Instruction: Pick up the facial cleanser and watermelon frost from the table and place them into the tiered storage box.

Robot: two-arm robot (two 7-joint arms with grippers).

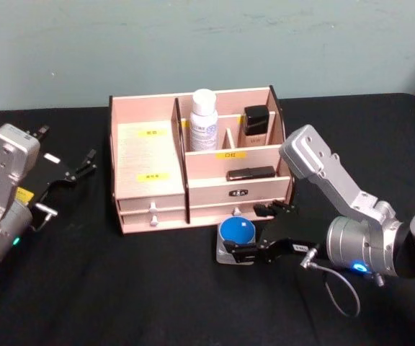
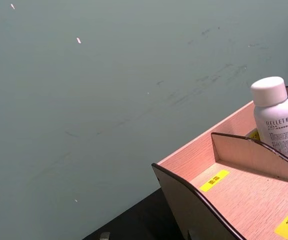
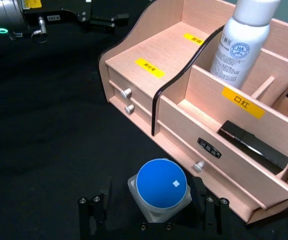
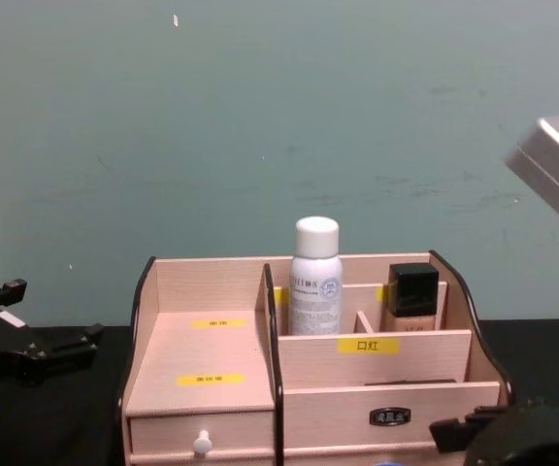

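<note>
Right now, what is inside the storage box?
In the box: a white bottle and a dark-capped bottle at the back, a flat black item one tier lower. The drawers are shut, so their contents are hidden.

Blue-lidded jar (image 3: 161,187) between dark fingers (image 3: 90,216)

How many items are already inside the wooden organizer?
3 in the tiered storage box: a white bottle standing rear centre, a black-capped bottle rear right, and a flat black item lying in the lower right tray. Dividers may hide others.
</note>
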